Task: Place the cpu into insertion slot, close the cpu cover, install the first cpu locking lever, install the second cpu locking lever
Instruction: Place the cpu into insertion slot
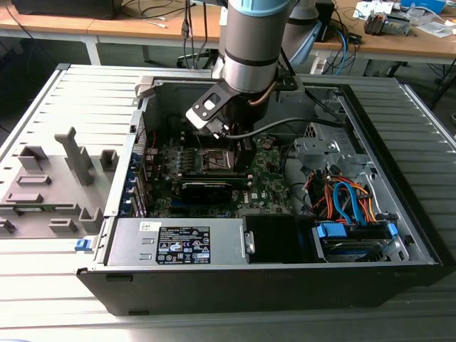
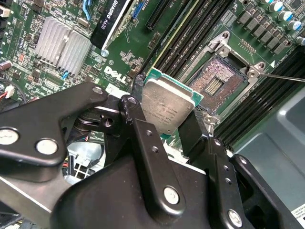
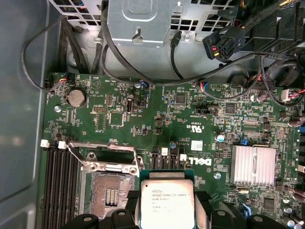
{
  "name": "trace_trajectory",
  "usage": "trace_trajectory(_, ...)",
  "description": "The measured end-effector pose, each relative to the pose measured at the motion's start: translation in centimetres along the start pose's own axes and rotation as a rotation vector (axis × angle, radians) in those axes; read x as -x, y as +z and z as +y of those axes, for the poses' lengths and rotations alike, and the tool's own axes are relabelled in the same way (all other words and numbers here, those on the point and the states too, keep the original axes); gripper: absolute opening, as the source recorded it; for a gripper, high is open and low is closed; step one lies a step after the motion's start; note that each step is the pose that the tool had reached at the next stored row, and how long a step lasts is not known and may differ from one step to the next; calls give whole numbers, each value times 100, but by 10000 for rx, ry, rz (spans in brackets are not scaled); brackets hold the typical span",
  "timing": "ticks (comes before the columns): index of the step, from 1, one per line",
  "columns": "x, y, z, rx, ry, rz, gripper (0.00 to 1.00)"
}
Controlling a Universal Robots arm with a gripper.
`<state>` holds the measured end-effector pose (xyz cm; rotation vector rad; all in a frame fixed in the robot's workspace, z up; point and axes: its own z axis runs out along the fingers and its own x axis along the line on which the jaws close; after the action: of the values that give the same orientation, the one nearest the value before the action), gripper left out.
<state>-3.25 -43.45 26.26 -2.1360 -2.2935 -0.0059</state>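
Gripping cpu (image 2: 167, 107) inside case (image 1: 249, 285); tool (image 2: 164, 121) beside insertion slot (image 2: 217, 83).

Even, soft room light in the exterior view, and the open black computer case (image 1: 285, 281) sits shadowed inside. In the first wrist view, white glare washes the silvery-beige square cpu (image 3: 164, 210). In the second wrist view, the black metal gripper (image 2: 164, 117) looms soft, screws glinting.

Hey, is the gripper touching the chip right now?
Touching. In the second wrist view the gripper clamps the chip by opposite edges, holding it beside the open socket.
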Motion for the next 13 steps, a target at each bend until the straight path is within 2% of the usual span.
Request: trace_trajectory(13,0,48,0,0,0,0,55)
